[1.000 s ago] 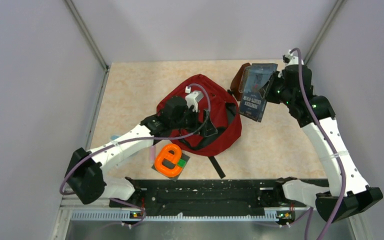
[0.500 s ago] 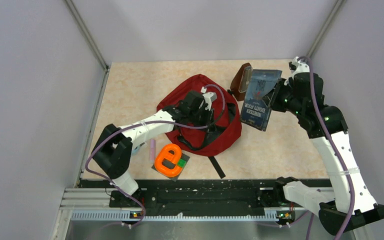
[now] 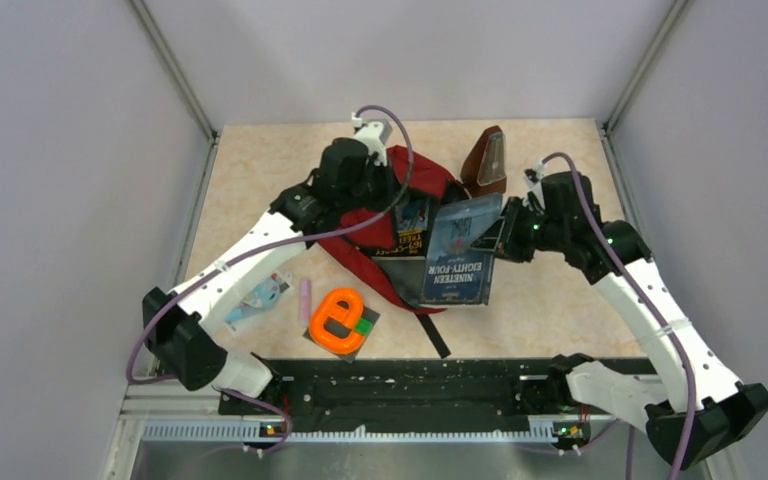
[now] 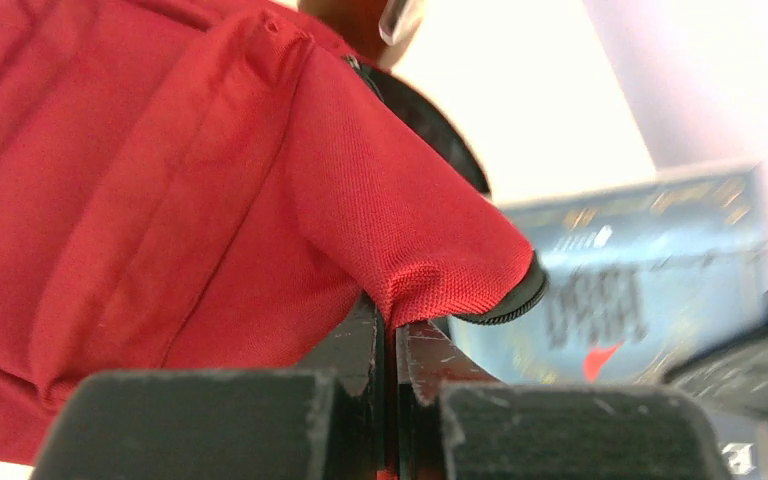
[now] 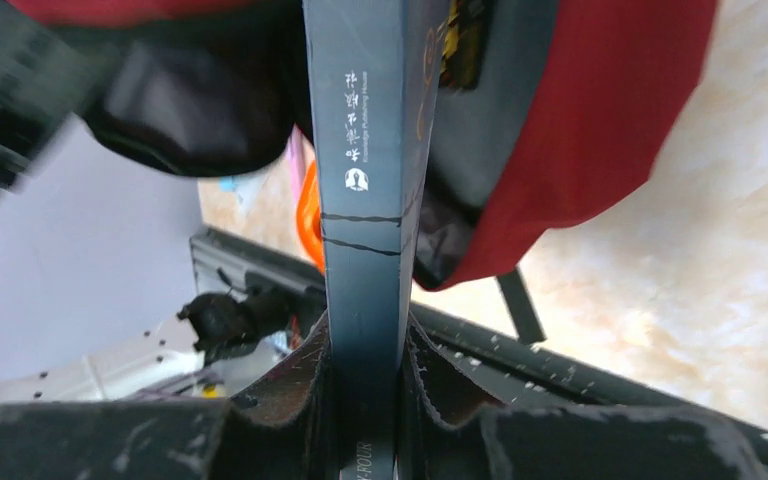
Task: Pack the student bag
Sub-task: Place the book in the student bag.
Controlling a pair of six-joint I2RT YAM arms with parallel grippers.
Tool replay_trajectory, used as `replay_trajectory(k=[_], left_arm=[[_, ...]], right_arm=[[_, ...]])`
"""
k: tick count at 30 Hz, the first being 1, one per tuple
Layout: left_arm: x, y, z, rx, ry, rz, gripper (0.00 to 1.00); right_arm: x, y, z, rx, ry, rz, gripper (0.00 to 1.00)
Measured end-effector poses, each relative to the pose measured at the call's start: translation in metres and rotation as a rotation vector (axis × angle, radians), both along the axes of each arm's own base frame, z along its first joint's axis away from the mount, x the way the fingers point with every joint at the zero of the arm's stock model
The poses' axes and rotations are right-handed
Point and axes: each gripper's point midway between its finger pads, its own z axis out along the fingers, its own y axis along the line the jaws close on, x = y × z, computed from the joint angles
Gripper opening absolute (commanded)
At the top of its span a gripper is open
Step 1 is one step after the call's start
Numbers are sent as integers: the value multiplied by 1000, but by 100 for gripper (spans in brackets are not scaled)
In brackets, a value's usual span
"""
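The dark red student bag [image 3: 428, 181] lies mid-table with its mouth held up, and a dark book [image 3: 412, 228] shows inside it. My left gripper [image 4: 395, 335] is shut on a fold of the bag's red fabric [image 4: 430, 260] beside the black zipper edge. In the top view that gripper [image 3: 384, 192] sits at the bag's far-left rim. A blue paperback [image 3: 458, 255] hangs at the bag's opening, tilted, with my right gripper [image 3: 506, 232] shut on it. In the right wrist view the jaws [image 5: 365, 370] clamp the book's spine [image 5: 365, 150], with the bag [image 5: 600, 120] behind.
A brown pyramid metronome [image 3: 487, 160] stands behind the bag at the right. An orange e-shaped piece [image 3: 335, 320], a pink stick [image 3: 305, 298] and a light blue packet [image 3: 260, 293] lie near the front left. A black strap [image 3: 433, 333] trails toward the rail.
My left gripper went from open to shut on the bag's fabric and pulled it up and toward the far side. My right arm carried the blue book down and left to the bag's opening.
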Motion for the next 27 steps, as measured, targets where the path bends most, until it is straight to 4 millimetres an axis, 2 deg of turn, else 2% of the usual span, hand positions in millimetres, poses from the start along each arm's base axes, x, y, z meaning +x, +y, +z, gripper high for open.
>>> replay_trajectory(k=[2,4,10,15,21,27], left_arm=[[6,8,19,-36,-23,28,0],[12,16,28,-56,-32,53,0],[13,22,28,-83,9,56,0],[12,22,29,-135,43,19,0],[4,32,16,-217,110,-22,0],[-6,30,17,-266,141,-93,0]], right_arm=[[-10,12,-7,31,46,29,0],[-16,20,-11,51,76,44,0],[-12,30,-11,114,89,39,0],[3,36,-23,158,91,-20,0],[34,37,-47,202,81,-164,0],[69,34,-64,151,44,-253,0]])
